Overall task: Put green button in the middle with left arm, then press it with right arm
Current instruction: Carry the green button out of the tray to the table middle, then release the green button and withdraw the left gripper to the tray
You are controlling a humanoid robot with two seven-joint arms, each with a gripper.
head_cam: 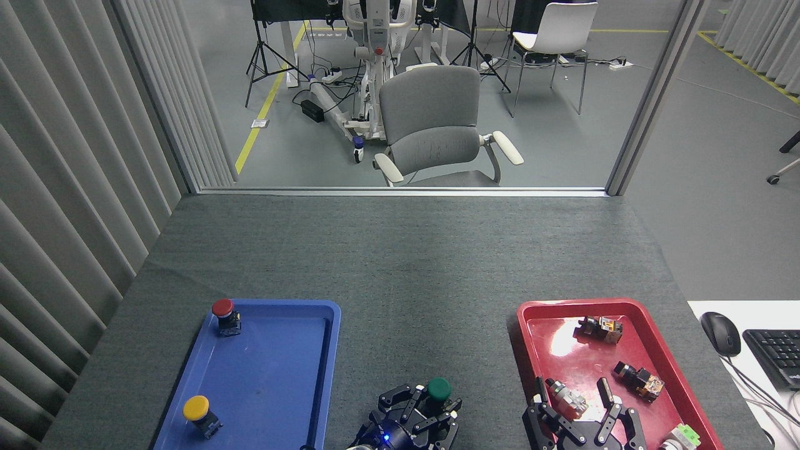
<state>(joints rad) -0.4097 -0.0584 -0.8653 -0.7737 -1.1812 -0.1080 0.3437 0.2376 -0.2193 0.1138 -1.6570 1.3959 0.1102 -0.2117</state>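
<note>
Green button (439, 389) between left arm's fingers (400, 396)

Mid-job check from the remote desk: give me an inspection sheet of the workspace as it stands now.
Surface: dark grey felt table, bare between the trays.
Job's things: green button within the left end effector, on the felt between the trays; just set down.
Clutter: red button and yellow button in the blue tray; small switch parts in the red tray.
Grippers: left end effector open around the button; right end effector open over the red tray.
Cables: keyboard and mouse leads at right.
Surroundings: grey office chair beyond the table.
</note>
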